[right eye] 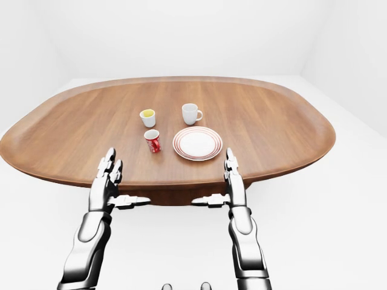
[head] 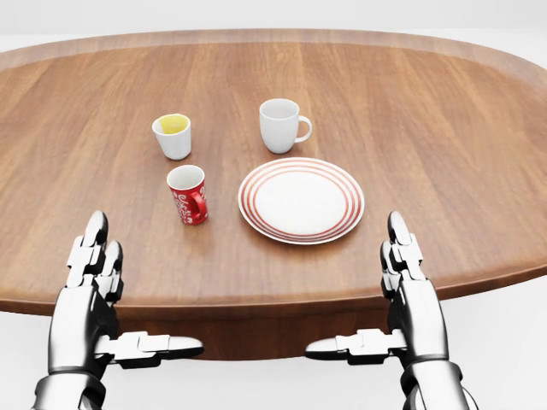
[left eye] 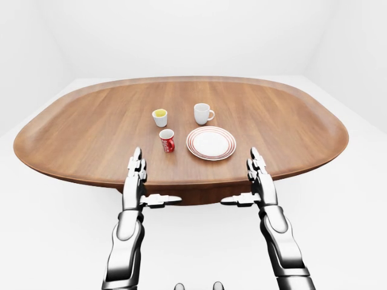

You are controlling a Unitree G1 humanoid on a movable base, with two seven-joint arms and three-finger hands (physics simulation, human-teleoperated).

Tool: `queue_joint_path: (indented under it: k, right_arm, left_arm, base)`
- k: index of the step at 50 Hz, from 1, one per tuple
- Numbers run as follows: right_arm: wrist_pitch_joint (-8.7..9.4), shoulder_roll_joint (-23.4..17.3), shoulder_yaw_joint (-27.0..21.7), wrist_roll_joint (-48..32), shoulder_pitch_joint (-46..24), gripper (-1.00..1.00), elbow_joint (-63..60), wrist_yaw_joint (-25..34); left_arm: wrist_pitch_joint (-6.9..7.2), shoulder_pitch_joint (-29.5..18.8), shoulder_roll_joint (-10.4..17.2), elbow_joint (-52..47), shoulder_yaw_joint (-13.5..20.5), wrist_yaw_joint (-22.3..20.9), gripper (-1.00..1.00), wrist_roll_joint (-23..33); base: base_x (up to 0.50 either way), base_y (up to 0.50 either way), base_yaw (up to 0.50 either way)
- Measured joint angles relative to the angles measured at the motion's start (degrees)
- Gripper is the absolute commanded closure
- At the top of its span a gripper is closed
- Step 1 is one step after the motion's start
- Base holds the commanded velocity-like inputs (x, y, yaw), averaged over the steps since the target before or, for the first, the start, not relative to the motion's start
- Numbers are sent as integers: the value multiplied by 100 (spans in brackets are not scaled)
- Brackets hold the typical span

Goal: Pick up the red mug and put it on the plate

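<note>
In the head view, the red mug (head: 187, 194) stands upright on the oval wooden table (head: 444, 145), a little left of the middle of the frame, with its handle turned to the lower right. Just to its right lies the plate (head: 301, 200) with red rings, near the mug but not touching it. Above the mug stands a small white cup (head: 173, 136) with yellow inside, and above the plate a white mug (head: 281, 125).

The left hand (head: 92, 295) is at the lower left of the frame, below and left of the red mug and well apart from it, fingers stretched out and holding nothing. The right hand (head: 402, 295) is at the lower right, below the plate, also spread and empty.
</note>
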Motion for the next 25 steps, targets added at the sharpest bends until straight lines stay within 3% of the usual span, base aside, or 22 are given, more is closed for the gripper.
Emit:
queue_joint_path:
  k: [13,25]
  right_arm:
    - [-4,-4,10,-98,12,-100,25,-5]
    - [-21,-14,-7,-132,7,-100,69,-8]
  left_arm:
    - [50,42,-4,-121,19,-2,-100,-26]
    - [115,71,-12,-218,18,2,-100,-46]
  base:
    - [0,1,0]
    - [0,38,0]
